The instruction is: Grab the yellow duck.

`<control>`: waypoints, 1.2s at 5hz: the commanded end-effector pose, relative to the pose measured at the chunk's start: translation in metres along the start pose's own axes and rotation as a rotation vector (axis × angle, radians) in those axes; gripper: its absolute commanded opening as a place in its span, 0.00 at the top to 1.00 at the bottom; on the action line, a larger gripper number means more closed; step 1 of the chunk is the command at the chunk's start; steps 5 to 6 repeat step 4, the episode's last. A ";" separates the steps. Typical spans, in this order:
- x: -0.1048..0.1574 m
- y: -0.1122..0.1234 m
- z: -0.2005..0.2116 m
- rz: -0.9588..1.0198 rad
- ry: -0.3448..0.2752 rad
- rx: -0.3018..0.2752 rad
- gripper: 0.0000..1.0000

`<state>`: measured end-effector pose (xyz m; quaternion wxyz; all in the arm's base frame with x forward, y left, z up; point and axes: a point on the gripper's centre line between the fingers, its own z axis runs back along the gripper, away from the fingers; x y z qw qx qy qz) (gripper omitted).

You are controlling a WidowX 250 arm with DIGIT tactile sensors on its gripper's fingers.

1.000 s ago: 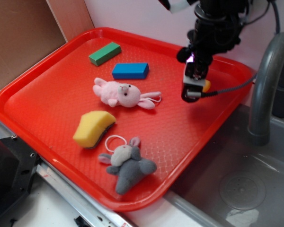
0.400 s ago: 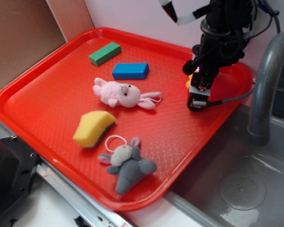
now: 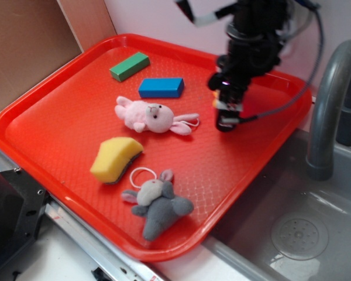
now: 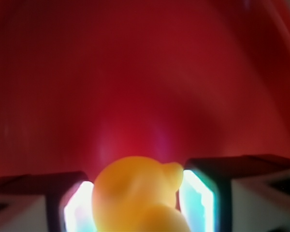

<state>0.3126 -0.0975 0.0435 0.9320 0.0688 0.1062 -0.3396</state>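
Between the end effector's (image 4: 137,203) pads, apparently touching both: yellow duck (image 4: 135,195), seemingly clamped.

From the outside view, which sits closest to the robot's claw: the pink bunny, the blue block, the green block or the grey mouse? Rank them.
1. Pink bunny, just left of the gripper.
2. Blue block, up and left.
3. Green block and grey mouse: too close to call.

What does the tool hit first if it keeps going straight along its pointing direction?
Most likely bare red tray. The tool points down, the yellow duck sits between its fingers, and the wrist view shows only tray surface ahead. Height above the tray is hard to judge from these views.
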 end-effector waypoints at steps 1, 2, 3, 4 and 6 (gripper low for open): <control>-0.100 -0.005 0.092 0.512 -0.090 -0.034 1.00; -0.127 -0.015 0.116 0.679 -0.068 -0.071 1.00; -0.135 -0.024 0.138 0.658 -0.106 -0.058 1.00; -0.139 -0.030 0.143 0.717 -0.152 -0.008 1.00; -0.139 -0.030 0.143 0.717 -0.152 -0.008 1.00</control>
